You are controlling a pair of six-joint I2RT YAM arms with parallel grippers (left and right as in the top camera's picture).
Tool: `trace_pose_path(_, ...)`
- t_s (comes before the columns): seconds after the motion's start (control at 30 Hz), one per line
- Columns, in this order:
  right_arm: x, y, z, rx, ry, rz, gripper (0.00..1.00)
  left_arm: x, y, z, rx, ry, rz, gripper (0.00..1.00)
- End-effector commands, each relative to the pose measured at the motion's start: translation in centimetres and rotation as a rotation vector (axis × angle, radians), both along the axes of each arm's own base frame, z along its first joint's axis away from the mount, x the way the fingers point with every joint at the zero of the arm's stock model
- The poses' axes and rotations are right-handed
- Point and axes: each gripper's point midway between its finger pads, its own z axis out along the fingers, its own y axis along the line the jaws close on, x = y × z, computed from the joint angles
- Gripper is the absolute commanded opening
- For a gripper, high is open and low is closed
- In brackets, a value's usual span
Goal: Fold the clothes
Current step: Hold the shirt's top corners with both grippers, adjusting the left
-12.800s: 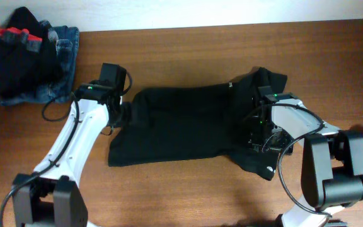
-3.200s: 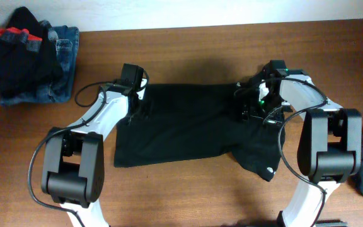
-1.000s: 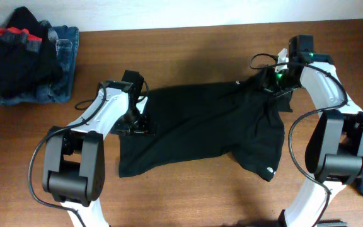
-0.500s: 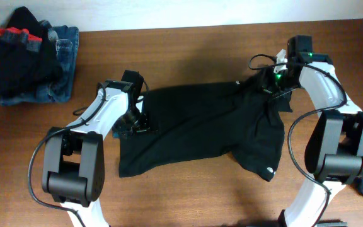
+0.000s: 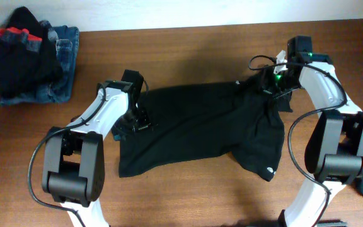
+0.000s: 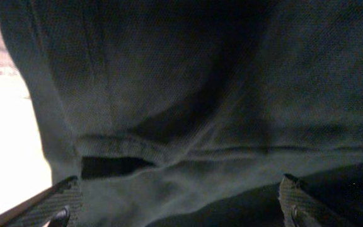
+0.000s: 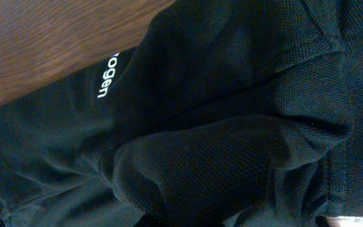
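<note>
Black top (image 5: pixel 194 126) lies spread across the middle of the worktop (image 5: pixel 188 50). Its left edge sits under the wide-open left hand (image 5: pixel 134 120), while the right hand (image 5: pixel 270 85) pinches its far right corner.

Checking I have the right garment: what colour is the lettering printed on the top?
White lettering on the black top; clearest in the right wrist view.

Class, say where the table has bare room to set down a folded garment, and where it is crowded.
Bare table: the far strip beyond the black top, beside the clothes pile, and the near strip in front of it. Crowded: the middle.
</note>
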Motion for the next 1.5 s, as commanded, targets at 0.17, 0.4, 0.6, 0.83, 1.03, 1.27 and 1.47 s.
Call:
trace_pose_path(0.17, 0.5, 0.5, 1.6, 0.009, -0.033, 0.006, 0.04, 1.4, -0.3, 1.1, -0.019, -0.067, 0.024, 0.99)
trace_pose_path(0.4, 0.3, 0.5, 1.5, 0.01, -0.027, 0.006, 0.04, 0.3, -0.4, 0.5, -0.037, -0.023, 0.07, 0.98)
trace_pose_path(0.6, 0.3, 0.5, 1.5, 0.01, -0.027, 0.006, 0.04, -0.3, 0.2, -0.8, -0.035, -0.014, 0.091, 0.98)
trace_pose_path(0.83, 0.2, 0.5, 1.5, 0.01, -0.022, 0.006, 0.04, 0.5, 0.7, -1.1, -0.05, -0.045, 0.099, 0.98)
trace_pose_path(1.03, 0.2, 0.5, 1.5, 0.011, -0.02, 0.006, 0.04, 0.6, 0.7, -1.1, -0.051, -0.052, 0.087, 0.95)
trace_pose_path(1.27, 0.2, 0.5, 1.5, 0.01, -0.019, 0.006, 0.04, 1.2, 0.6, -1.1, -0.057, -0.075, 0.086, 0.67)
trace_pose_path(1.47, 0.1, 0.4, 1.4, 0.003, -0.018, 0.005, 0.04, 1.5, 1.0, -1.1, -0.037, -0.089, 0.063, 0.25)
